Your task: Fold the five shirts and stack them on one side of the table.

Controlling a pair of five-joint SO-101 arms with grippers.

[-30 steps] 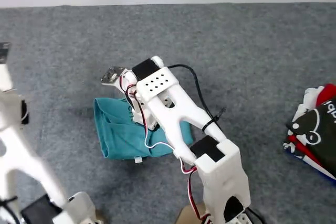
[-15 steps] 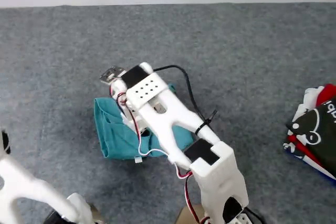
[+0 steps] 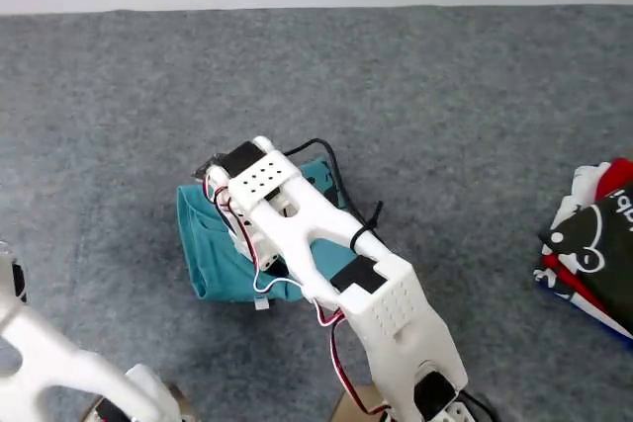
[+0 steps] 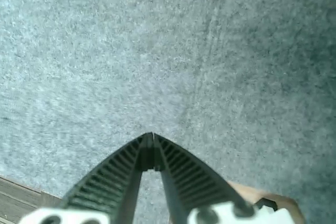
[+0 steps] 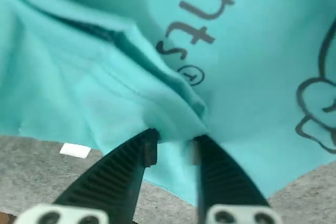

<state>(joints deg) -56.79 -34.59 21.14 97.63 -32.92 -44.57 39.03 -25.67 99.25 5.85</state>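
Note:
A teal shirt [image 3: 213, 254] lies partly folded on the grey table cover, left of centre. The right arm [image 3: 297, 214] leans over it from the front. In the right wrist view, my right gripper [image 5: 176, 145] is open and down on the teal shirt [image 5: 105, 93], with a raised fold of cloth between its fingertips. My left gripper [image 4: 153, 139] is shut and empty, hovering over bare grey cover. The left arm [image 3: 49, 363] stands at the front left corner. A stack of folded shirts [image 3: 593, 244] sits at the right edge.
The grey cover [image 3: 445, 106] stretches bare between the teal shirt and the stack, and along the back. A white wall borders the far side. The table's wooden front edge [image 4: 16, 203] lies near the left gripper.
The right arm has moved down onto the teal shirt. The left arm has pulled back toward the front left corner.

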